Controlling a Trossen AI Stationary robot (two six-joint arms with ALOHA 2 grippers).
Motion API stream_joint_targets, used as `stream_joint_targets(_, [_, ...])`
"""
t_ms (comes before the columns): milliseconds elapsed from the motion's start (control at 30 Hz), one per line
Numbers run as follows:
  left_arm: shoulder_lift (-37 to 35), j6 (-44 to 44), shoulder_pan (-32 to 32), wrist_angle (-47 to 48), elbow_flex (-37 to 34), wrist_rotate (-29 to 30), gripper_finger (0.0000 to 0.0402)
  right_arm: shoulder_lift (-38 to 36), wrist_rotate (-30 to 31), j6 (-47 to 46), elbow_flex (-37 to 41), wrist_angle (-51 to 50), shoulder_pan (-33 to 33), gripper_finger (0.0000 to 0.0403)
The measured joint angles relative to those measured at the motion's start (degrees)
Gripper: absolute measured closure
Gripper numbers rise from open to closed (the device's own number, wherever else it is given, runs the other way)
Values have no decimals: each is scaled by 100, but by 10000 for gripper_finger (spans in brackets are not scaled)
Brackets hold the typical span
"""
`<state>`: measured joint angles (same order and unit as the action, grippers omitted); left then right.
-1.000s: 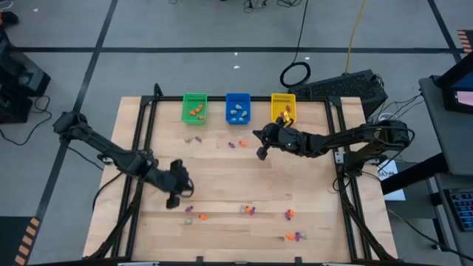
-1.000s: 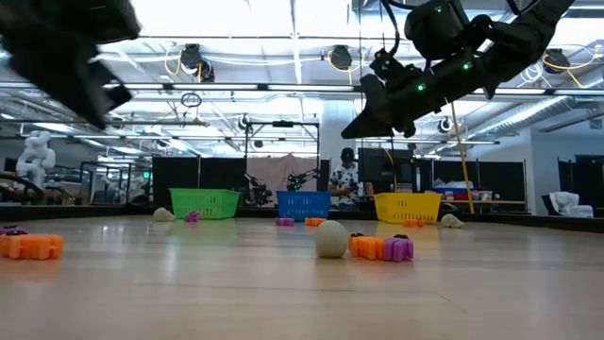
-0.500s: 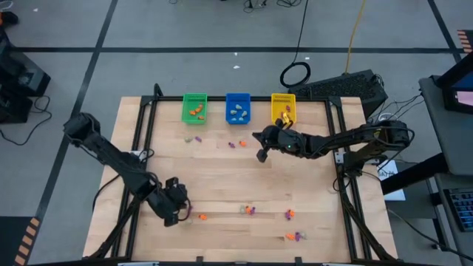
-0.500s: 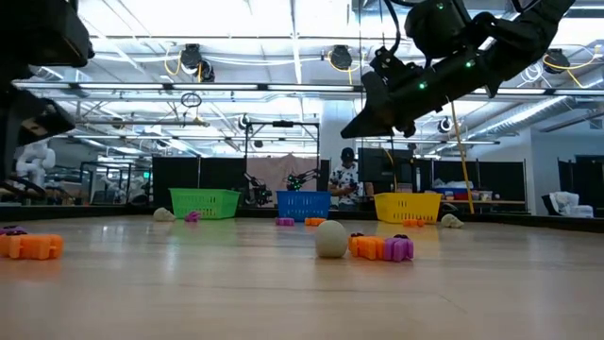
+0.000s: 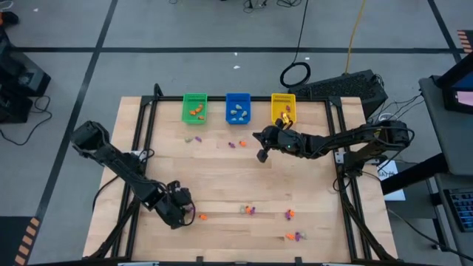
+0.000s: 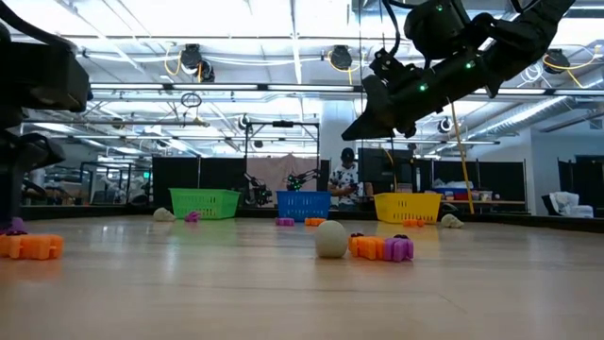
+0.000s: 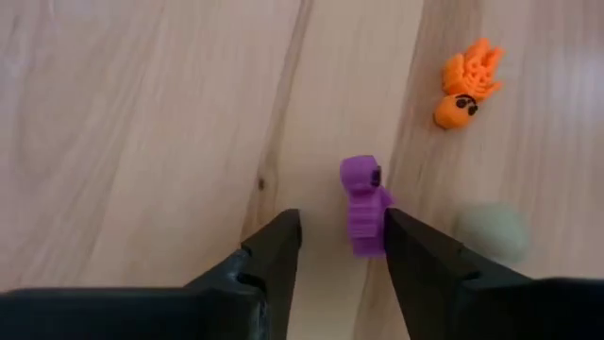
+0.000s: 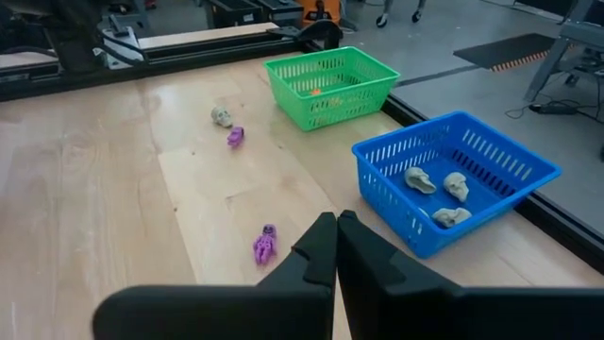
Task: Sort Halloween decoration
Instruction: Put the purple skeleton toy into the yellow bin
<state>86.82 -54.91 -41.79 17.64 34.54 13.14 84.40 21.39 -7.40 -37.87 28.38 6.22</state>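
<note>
The Halloween decoration is tiny trinkets scattered on the wooden table. In the left wrist view a purple skeleton (image 7: 364, 205) lies flat between my left gripper's (image 7: 342, 231) open fingers. An orange trinket (image 7: 467, 83) and a pale one (image 7: 491, 231) lie just beyond. My left gripper (image 5: 185, 213) is low at the near left. My right gripper (image 5: 261, 154) hangs shut and empty above the table's far middle, in front of the bins (image 8: 337, 236). My left gripper points down over the purple skeleton. One finger (image 7: 415, 250) stands right beside the skeleton's lower end (image 7: 368, 241). Whether it touches, I cannot tell. The skeleton lies flat on the table.
Green (image 5: 194, 108), blue (image 5: 237, 108) and yellow (image 5: 283, 107) bins stand in a row at the far edge, each holding trinkets. More trinkets lie near the front (image 5: 247, 210), (image 5: 295, 236) and before the bins (image 5: 236, 144). A black frame (image 5: 140, 148) borders the table.
My left gripper has moved toward the table's near edge and come down over the trinkets at the near left. My right gripper has stayed where it was.
</note>
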Motion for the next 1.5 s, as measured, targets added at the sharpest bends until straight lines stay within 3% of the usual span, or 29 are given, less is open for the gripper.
stream_joint_targets(100, [51,215,-3,-18,0,120,286,0,0,16,0,0,0,403])
stream_joint_targets(300, [-94,981,127,-84,-29,342,387,0,0,46,0,-2,0,403])
stream_joint_targets(600, [-518,1860,1136,-508,-63,1241,397,-284,0,240,0,-111,2,403])
stream_joint_targets(1033, [227,3762,3371,-4849,-36,950,400,-1643,289,618,2,-889,-13,403])
stream_joint_targets(1133, [613,4115,3704,-5454,241,940,400,-1791,292,687,1,-909,-13,403])
stream_joint_targets(1500, [2171,4262,4797,-5481,2083,172,399,-2047,644,815,1,-1014,-161,403])
